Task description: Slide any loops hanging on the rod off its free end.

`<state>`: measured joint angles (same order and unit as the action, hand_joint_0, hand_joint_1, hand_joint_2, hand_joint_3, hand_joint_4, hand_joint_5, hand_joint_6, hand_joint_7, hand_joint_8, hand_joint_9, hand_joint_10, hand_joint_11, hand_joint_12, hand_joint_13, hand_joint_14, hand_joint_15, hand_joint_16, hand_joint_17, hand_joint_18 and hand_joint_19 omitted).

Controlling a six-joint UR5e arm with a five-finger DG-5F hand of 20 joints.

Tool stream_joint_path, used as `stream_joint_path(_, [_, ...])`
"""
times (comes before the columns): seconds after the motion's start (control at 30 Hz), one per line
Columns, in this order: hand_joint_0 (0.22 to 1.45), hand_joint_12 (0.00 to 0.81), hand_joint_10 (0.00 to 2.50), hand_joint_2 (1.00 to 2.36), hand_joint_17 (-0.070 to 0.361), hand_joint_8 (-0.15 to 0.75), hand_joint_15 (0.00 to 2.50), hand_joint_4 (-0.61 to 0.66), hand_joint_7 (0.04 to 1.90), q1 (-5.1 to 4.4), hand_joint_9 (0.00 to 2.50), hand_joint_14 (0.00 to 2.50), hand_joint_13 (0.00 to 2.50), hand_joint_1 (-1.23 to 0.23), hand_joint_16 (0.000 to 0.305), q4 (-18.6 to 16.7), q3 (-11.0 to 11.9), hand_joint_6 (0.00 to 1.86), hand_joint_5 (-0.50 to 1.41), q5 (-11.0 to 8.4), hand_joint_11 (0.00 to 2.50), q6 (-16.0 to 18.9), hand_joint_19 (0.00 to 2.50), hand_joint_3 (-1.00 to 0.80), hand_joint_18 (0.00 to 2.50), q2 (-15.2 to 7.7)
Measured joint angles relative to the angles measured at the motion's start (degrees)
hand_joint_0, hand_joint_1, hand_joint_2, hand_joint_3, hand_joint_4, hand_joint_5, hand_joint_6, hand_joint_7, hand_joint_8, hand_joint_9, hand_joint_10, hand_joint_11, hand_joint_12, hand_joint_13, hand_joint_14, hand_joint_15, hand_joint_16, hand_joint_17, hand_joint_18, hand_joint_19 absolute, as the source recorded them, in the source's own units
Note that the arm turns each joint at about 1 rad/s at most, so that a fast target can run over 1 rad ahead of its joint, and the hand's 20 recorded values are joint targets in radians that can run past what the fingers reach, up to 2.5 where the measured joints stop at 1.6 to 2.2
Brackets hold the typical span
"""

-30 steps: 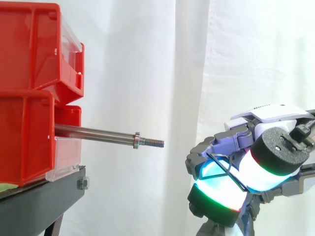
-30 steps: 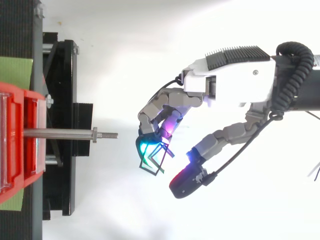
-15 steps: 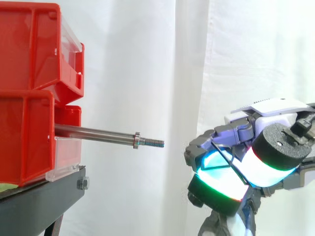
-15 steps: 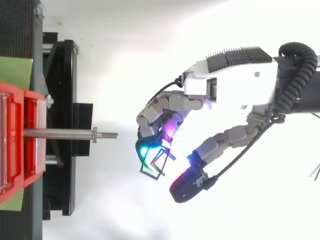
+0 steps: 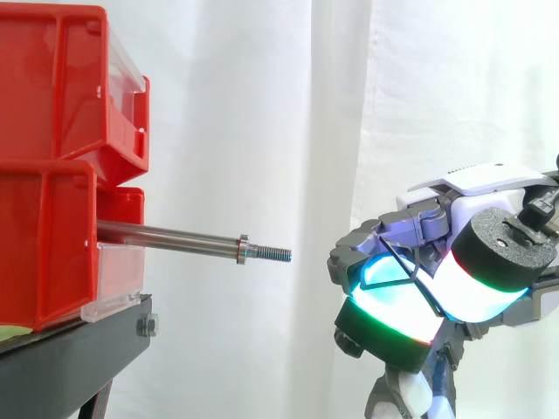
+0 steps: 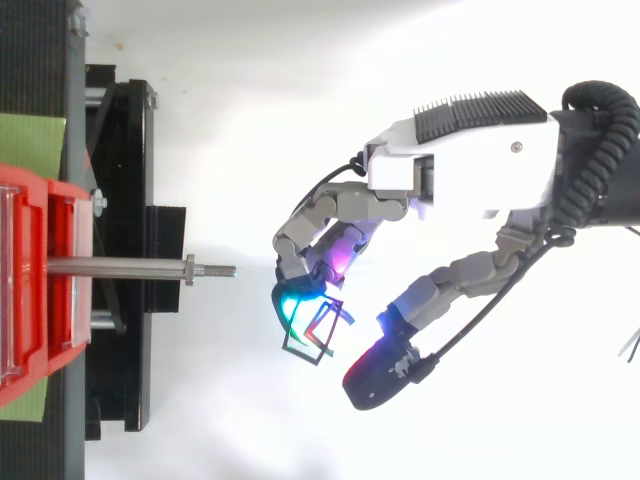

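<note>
Rod [image 5: 175,236] jutting from bins [image 5: 52,175], hand [image 6: 460,165] with loop [image 6: 311,336] beyond free end

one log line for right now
hand: curled on loops | rod: bare | loops: past the rod's free end, apart from it

One rod [image 5: 166,236], two stacked red bins [image 5: 52,87], one black stand [image 5: 70,353], one hand [image 6: 470,160].

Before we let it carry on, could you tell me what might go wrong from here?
The loops dangle from curled fingers of the hand, with the thumb apart, so they might slip and drop. The bare rod points its threaded tip toward the hand; moving closer could snag the loops on it.
</note>
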<state>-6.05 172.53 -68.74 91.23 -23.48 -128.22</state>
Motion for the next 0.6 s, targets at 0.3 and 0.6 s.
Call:
stream_joint_path(0.3, [0.77, 0.295, 0.01, 1.00, 0.097, 0.229, 0.10, -0.03, 1.07, 0.21, 0.83, 0.00, 0.81, -0.98, 0.043, -0.08, 0.04, 0.90, -0.23, 0.02, 0.31, 0.00, 0.25, -0.50, 0.89, -0.01])
stream_joint_path(0.6, [0.58, 0.312, 0.01, 1.00, 0.104, 0.261, 0.11, 0.09, 1.01, 0.30, 0.83, 0.00, 0.81, -0.94, 0.046, -0.17, 0.04, 0.87, -0.23, 0.03, 0.32, -0.05, 0.30, -0.50, 0.88, -0.01])
